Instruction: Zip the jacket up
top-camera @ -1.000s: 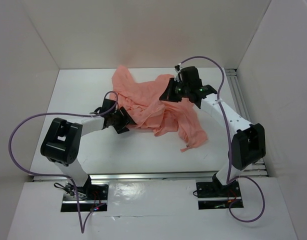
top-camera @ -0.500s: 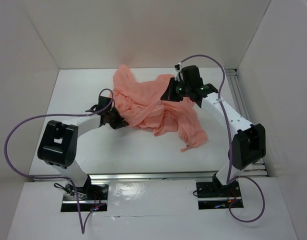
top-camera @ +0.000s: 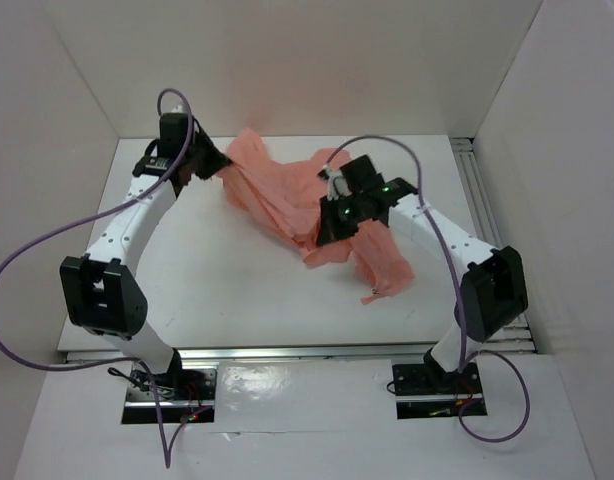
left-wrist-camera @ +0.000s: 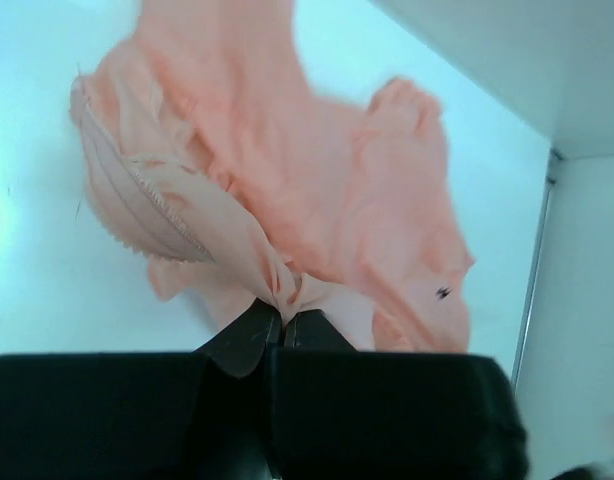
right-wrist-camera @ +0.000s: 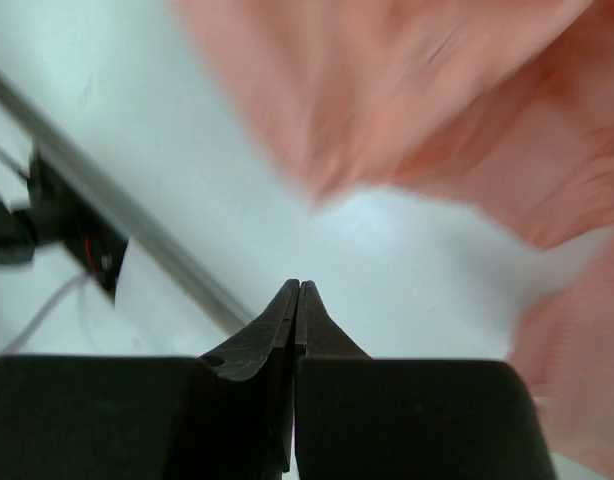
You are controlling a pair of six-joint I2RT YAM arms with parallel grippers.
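Observation:
The salmon-pink jacket (top-camera: 277, 190) lies crumpled across the back of the white table, stretched from back left to a strip trailing toward the front right (top-camera: 375, 285). My left gripper (top-camera: 209, 166) is at the jacket's back-left end, shut on a fold of its fabric (left-wrist-camera: 280, 300). A line of pale zipper teeth (left-wrist-camera: 157, 200) runs along the edge near that fold. My right gripper (top-camera: 325, 232) hovers over the jacket's middle, shut with nothing between its fingertips (right-wrist-camera: 298, 287). The jacket (right-wrist-camera: 417, 110) is a blur beyond them. No zipper pull shows.
White walls enclose the table on three sides. A metal rail (top-camera: 477, 190) runs along the right edge and another (top-camera: 287, 352) along the near edge, which also shows in the right wrist view (right-wrist-camera: 137, 220). Purple cables (top-camera: 47, 250) loop off both arms.
My left gripper shut on the jacket's left edge and swung it to the back left, stretching the cloth. My right gripper moved nearer, still shut.

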